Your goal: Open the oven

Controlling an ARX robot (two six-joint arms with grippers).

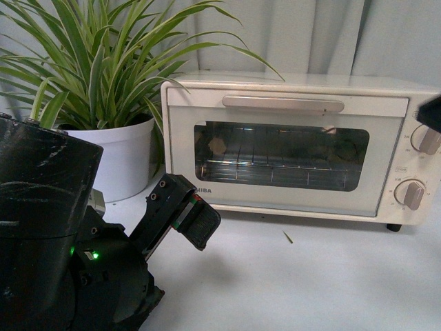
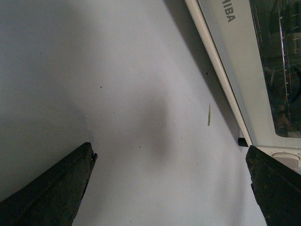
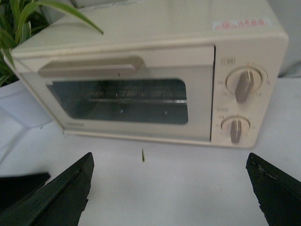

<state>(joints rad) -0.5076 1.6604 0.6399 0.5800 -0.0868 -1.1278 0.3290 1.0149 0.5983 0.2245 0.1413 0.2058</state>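
The cream-white oven [image 1: 289, 186] stands at the back right of the table with its glass door shut. Its bar handle [image 1: 282, 104] runs along the top of the door and a wire rack shows inside. Two round knobs [image 1: 413, 194] are at its right. My left gripper [image 1: 196, 219] is open and empty, low at the left, in front of the oven's lower left corner and apart from it. In the right wrist view the oven [image 3: 141, 94] and handle [image 3: 91, 67] face my right gripper [image 3: 169, 188], which is open, empty and held back from the door.
A spider plant [image 1: 103, 69] in a white pot [image 1: 124, 162] stands left of the oven, its leaves reaching over the oven's top. A small green leaf scrap [image 1: 288, 238] lies on the white table [image 1: 310, 283] before the door. A grey curtain hangs behind.
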